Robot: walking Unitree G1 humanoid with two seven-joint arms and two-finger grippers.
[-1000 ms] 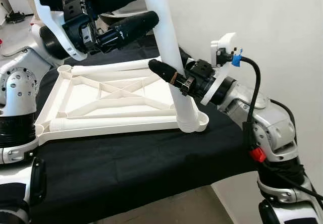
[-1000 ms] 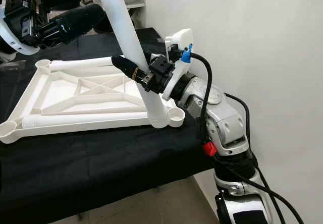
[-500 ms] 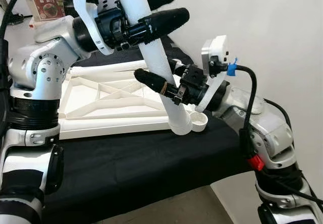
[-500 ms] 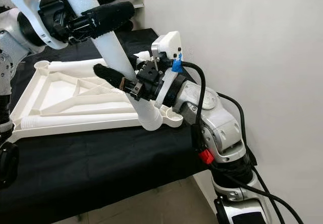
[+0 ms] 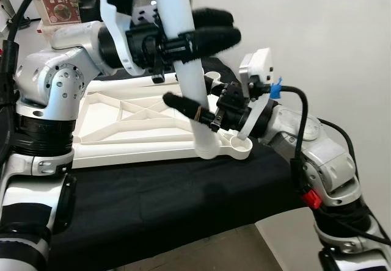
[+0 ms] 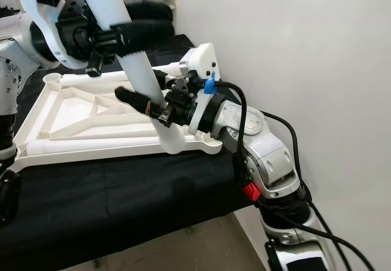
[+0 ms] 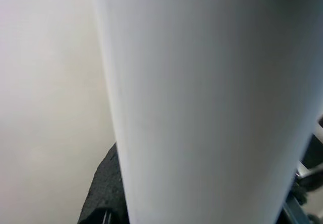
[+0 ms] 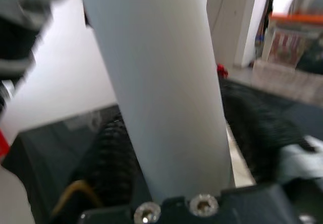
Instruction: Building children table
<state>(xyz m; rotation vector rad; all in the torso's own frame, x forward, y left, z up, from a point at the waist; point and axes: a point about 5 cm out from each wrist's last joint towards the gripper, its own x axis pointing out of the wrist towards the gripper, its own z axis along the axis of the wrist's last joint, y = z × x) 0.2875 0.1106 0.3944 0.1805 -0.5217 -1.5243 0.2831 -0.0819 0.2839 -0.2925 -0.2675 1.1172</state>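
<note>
White plastic makes up both task parts: a long round table leg (image 5: 183, 51) and the upturned table frame (image 5: 137, 121) lying flat on the black-draped tabletop (image 5: 159, 204). The leg stands tilted over the frame's near right corner, its lower end just beside the empty corner socket (image 5: 240, 146) and apparently not seated in it. The left end effector (image 5: 211, 30) is clamped around the leg high above the frame, one black finger on each side. The right end effector (image 5: 186, 104) is closed on the leg lower down, well above the frame's corner; in the right wrist view its fingers (image 8: 113, 168) flank the leg (image 8: 166, 88).

Judging by what lies here, the build is at an early stage. The other sockets that can be seen stand open too: the far one (image 5: 212, 75) behind the leg, and the two on the frame's left side (image 6: 51, 75), so no leg appears fitted. What remains is to line this leg's end over the socket, press it home, then do the same at the other corners and turn the table upright.
</note>
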